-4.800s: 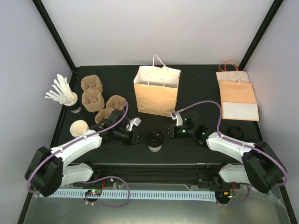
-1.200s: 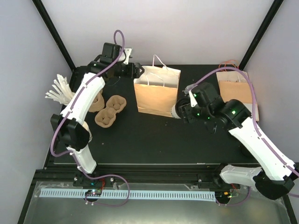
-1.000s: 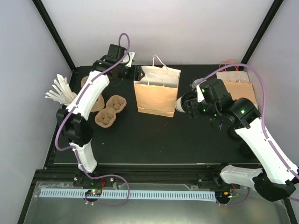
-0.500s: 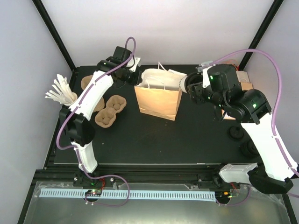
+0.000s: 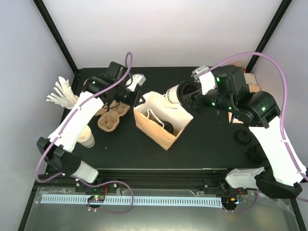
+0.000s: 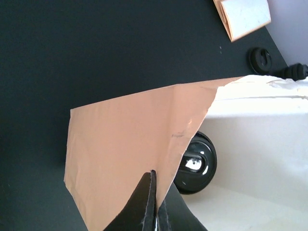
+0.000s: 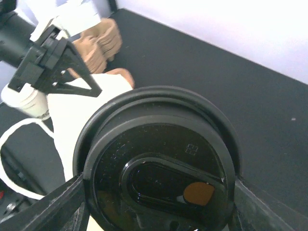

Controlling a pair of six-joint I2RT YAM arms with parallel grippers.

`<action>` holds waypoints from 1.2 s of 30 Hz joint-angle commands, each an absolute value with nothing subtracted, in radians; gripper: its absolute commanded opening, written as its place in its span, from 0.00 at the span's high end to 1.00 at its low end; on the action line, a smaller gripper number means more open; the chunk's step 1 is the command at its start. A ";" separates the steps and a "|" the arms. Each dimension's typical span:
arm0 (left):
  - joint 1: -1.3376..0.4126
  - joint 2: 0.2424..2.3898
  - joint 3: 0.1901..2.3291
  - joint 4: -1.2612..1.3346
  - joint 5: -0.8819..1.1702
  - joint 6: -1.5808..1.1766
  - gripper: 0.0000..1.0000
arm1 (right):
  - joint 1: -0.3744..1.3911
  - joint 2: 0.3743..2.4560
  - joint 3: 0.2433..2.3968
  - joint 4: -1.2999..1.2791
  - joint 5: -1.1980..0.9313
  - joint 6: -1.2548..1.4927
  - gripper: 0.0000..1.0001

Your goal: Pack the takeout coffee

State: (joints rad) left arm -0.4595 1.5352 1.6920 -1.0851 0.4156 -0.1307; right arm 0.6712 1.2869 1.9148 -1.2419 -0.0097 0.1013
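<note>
Takeout coffee [image 5: 174, 94] at far rim of bag [image 5: 150, 129]

A black lid [image 6: 195, 163] sits inside the open bag [image 6: 125, 144].

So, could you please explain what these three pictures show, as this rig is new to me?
Two robot arms are bolted to the near edge of a black table. The wide picture comes from a fixed camera above and behind them; the other two come from a camera on each wrist. The left gripper is pinched shut on the rim of the brown paper bag, which leans open. The right gripper holds the takeout coffee, a white cup with a black lid, near the bag's mouth. Around lie cardboard cup carriers, white stirrers, white cups and loose black lids.
</note>
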 commanded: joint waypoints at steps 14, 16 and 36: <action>-0.495 1.406 1.598 -1.043 0.556 -0.060 0.98 | 0.731 1.175 2.030 -1.265 -0.235 0.111 0.52; -0.497 1.443 1.623 -1.074 0.580 -0.054 0.98 | 0.735 1.196 2.053 -1.273 -0.234 0.112 0.53; -0.502 1.403 1.601 -0.987 0.518 -0.173 0.97 | 1.237 1.306 1.927 -1.277 0.337 0.447 0.56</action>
